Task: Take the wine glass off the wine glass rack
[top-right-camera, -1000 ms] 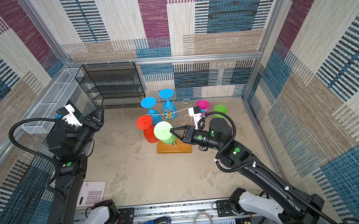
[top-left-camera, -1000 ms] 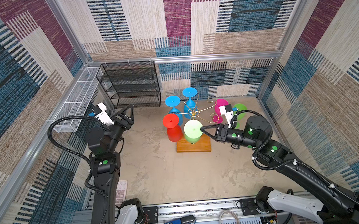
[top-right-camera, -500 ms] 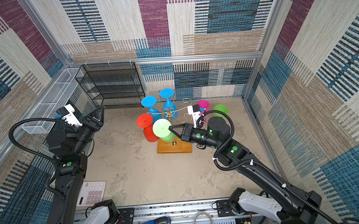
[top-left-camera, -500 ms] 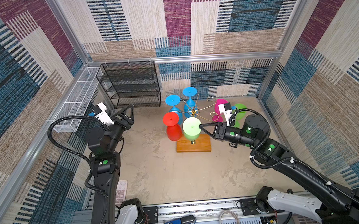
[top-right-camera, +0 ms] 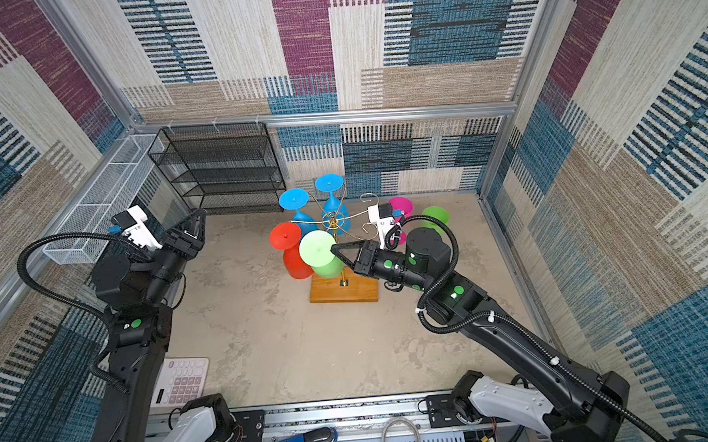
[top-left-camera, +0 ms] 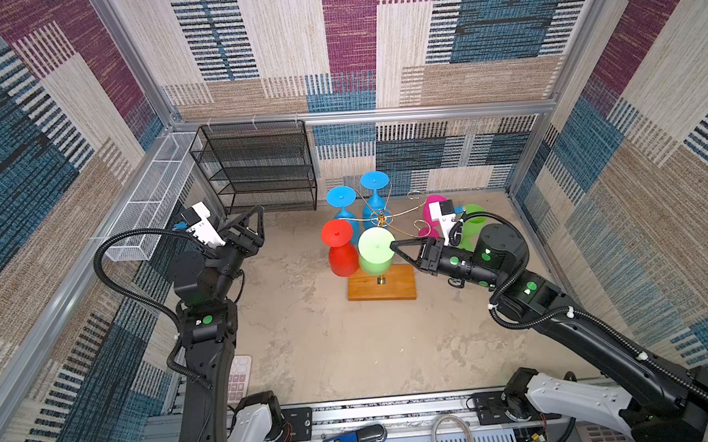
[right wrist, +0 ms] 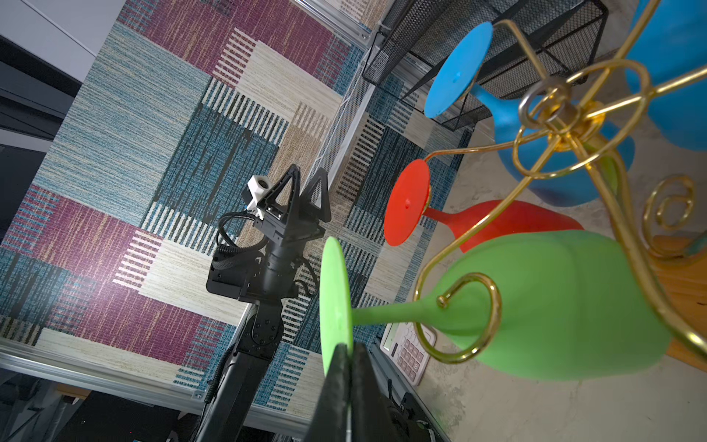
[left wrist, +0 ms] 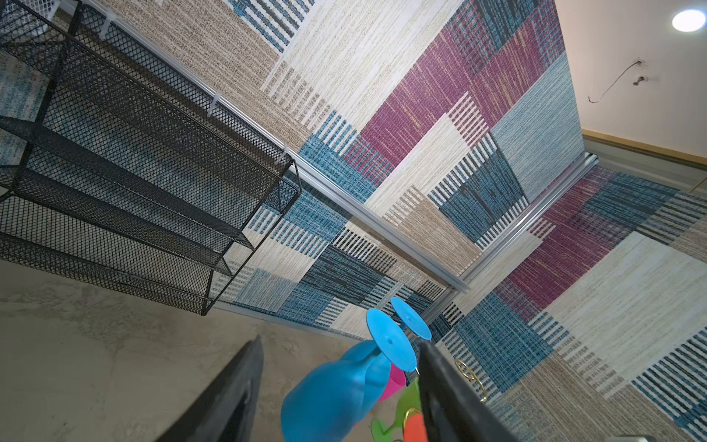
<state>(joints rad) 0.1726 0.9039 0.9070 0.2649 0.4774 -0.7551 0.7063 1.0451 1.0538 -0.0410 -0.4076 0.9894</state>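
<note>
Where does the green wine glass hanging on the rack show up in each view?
In both top views: green wine glass at centre, on the wine glass rack, right pincer shut on its foot.
Left wrist: green slivers past a blue glass; cannot tell whose.
Right wrist: close up, its foot in the pincer.
Shared landmark: black mesh shelf.

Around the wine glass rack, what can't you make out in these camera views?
Both top views: the right wrist camera covers the pink glass and far green glass; hanging or standing, cannot tell.
Right wrist view: the held green glass overlaps the rack's gold curl; stem free or not, unclear.
Left wrist view: the red glass is cut by the bottom edge and a finger.
A top view: the left arm hides most of the calculator.
</note>
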